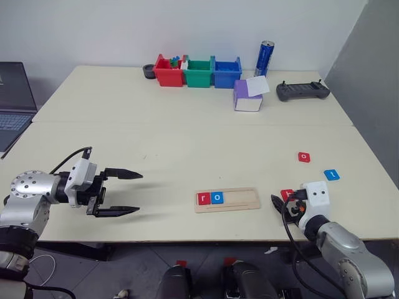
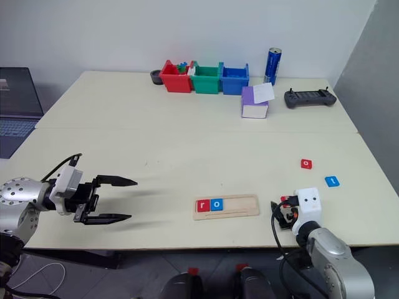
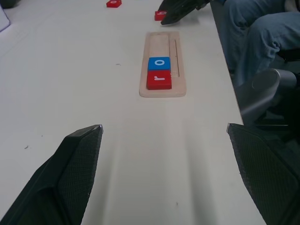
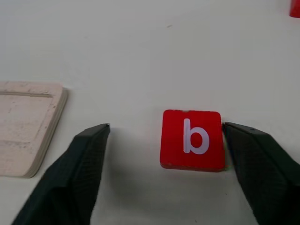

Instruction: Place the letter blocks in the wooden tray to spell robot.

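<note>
The wooden tray (image 1: 226, 199) lies near the table's front edge, with a red "r" block (image 1: 204, 198) and a blue "o" block (image 1: 217, 197) at its left end. Just right of the tray, a red "b" block (image 4: 192, 139) rests flat on the table between the fingers of my open right gripper (image 4: 166, 126), close against one finger and apart from the other. Farther right lie a red block (image 1: 303, 157) and a blue block (image 1: 331, 175). My left gripper (image 1: 138, 193) hovers open and empty, well left of the tray and pointing toward it.
Red (image 1: 168, 71), green (image 1: 199, 73) and blue (image 1: 227, 73) bins line the far edge beside a blue can (image 1: 264, 58). A purple-and-white box (image 1: 248, 95) and a black controller (image 1: 302, 91) sit at the far right, and a laptop (image 1: 12, 99) at the far left.
</note>
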Tool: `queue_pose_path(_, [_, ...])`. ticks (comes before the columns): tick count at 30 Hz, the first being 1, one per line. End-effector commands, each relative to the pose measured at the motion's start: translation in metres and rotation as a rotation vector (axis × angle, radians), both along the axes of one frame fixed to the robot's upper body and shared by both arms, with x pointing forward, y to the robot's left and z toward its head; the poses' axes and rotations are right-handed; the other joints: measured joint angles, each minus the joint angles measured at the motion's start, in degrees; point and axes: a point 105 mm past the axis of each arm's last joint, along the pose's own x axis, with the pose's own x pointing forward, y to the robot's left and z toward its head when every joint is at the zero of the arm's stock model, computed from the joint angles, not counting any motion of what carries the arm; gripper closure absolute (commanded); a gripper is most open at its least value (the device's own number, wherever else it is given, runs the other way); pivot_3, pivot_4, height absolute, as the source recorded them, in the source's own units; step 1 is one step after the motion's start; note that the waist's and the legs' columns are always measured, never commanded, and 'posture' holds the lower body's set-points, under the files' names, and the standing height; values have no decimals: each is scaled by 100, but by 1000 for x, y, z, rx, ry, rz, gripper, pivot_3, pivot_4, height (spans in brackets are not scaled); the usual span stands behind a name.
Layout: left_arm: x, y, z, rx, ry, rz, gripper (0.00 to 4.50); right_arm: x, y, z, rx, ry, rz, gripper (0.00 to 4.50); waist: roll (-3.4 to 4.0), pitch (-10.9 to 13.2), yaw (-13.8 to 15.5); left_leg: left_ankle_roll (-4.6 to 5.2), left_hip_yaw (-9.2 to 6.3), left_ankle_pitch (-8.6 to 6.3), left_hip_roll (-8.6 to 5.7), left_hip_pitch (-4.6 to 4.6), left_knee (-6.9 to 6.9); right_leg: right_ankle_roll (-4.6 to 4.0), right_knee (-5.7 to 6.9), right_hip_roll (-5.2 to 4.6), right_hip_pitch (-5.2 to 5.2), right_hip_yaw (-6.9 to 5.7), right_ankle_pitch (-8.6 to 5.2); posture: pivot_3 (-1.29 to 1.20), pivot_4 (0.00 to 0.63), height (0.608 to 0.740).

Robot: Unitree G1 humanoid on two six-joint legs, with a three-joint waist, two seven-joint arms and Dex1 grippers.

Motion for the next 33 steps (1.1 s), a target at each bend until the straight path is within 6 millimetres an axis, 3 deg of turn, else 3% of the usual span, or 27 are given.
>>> queue_pose_path(1, [2,4,10,26,-34,-5,0,9,-20,40,-17,-87,86,278,10,7,5,0,-1,0,0,0,-1,0,0,0,0,-1,0,0,150,740])
queue_pose_path(3, [3,5,13,27,-37,-1,0,13,-25,68,-47,-126,272,278,28,22,3,1,8,-1,-3,-3,4,3,-1,-2,-3,5,2,0,150,740])
queue_pose_path(4, [4,5,13,28,-37,-1,0,10,-23,72,-56,-106,388,278,28,22,4,2,10,0,-6,-3,2,5,-1,-3,-4,8,4,0,150,740])
queue_pose_path(8, [6,3,13,21,-40,0,0,-23,-18,50,-151,139,877,278,21,17,29,3,-9,-2,0,-1,-11,-16,-9,7,1,-12,-9,0,150,740])
queue_pose_path(11, [9,3,15,20,-53,4,0,7,-41,39,-315,182,955,278,18,29,-9,4,-15,-3,12,-2,-2,-25,-6,23,1,-16,-16,0,150,740])
queue_pose_path(16, [5,7,16,24,-57,10,0,36,-49,40,-396,144,1023,278,29,38,-13,2,-2,-2,11,-2,1,-19,4,21,-7,-7,-12,0,150,740])
queue_pose_path(25, [-3,14,15,35,-56,27,0,34,-47,16,-380,228,1161,278,31,38,7,-1,16,-2,7,-4,7,-25,8,10,-10,3,-13,0,150,740])
queue_pose_path(28, [-4,16,15,39,-53,34,0,38,-43,10,-387,218,1168,842,30,37,6,-1,18,-2,5,3,10,-24,9,7,-4,4,-13,0,150,740])
queue_pose_path(33, [-7,18,16,40,-53,38,0,44,-41,1,-395,181,1145,2628,27,33,2,-2,16,-1,8,10,9,-25,14,7,0,1,-13,0,150,740])
